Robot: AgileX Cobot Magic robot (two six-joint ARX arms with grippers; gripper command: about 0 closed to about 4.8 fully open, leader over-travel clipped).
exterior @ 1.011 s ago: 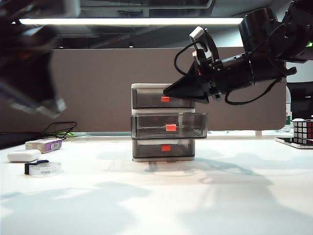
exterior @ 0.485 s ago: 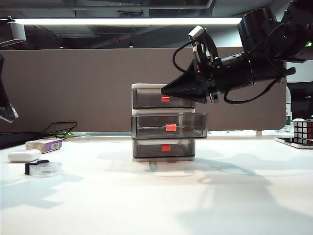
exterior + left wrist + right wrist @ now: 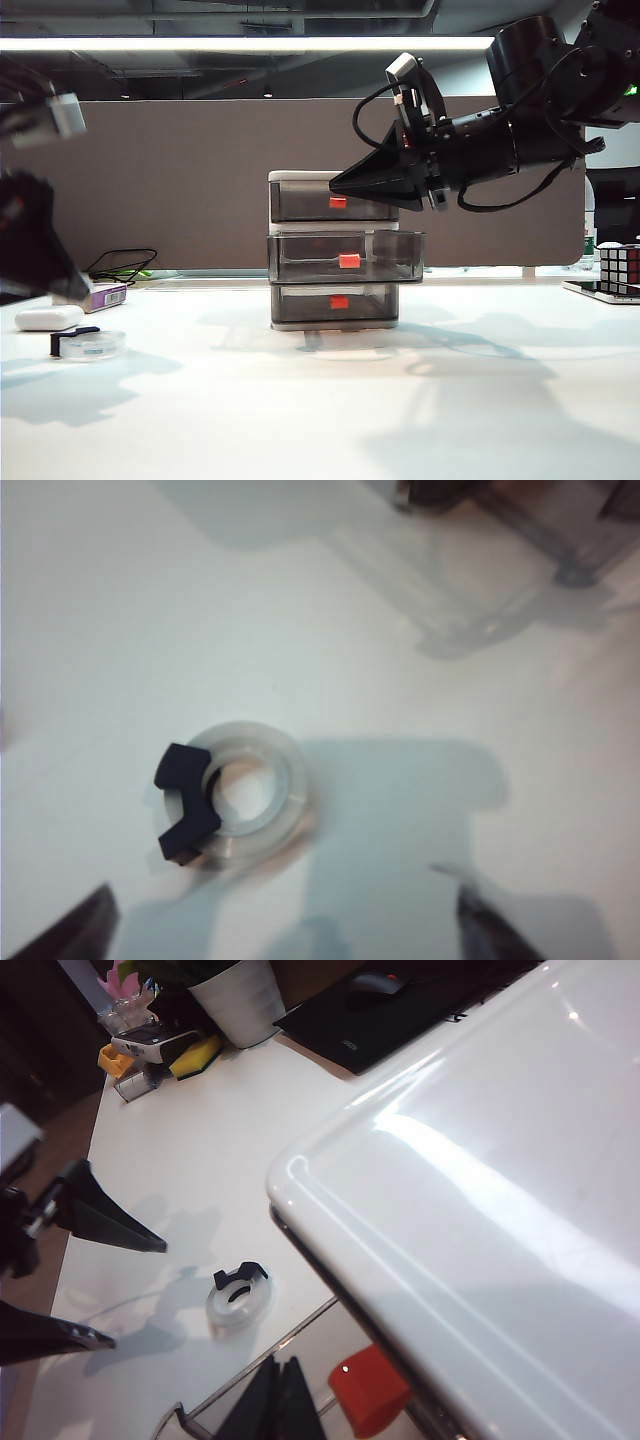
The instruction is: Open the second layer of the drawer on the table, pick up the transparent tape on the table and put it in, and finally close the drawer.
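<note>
The transparent tape (image 3: pixel 88 345), a clear ring with a black cutter, lies flat on the table (image 3: pixel 320 410) at the far left. My left gripper (image 3: pixel 285 940) hangs above it, blurred in the exterior view (image 3: pixel 55 275). It is open, with both fingertips (image 3: pixel 70 935) wide apart and nothing between them; the tape (image 3: pixel 235 802) lies just ahead of them. The drawer (image 3: pixel 335 250) stands mid-table with its second layer (image 3: pixel 345 257) pulled out. My right gripper (image 3: pixel 345 183) is shut and empty, level with the top tier, its closed tips (image 3: pixel 275 1405) above the open tier beside a red handle (image 3: pixel 370 1390).
A white oval case (image 3: pixel 48 318) and a purple-and-white box (image 3: pixel 95 296) lie just behind the tape. A puzzle cube (image 3: pixel 620 265) sits at the far right edge. A brown partition runs along the back of the table.
My left arm has swung down at the far left and now hangs low over the tape. The right arm, the drawer and the tape have not moved.
</note>
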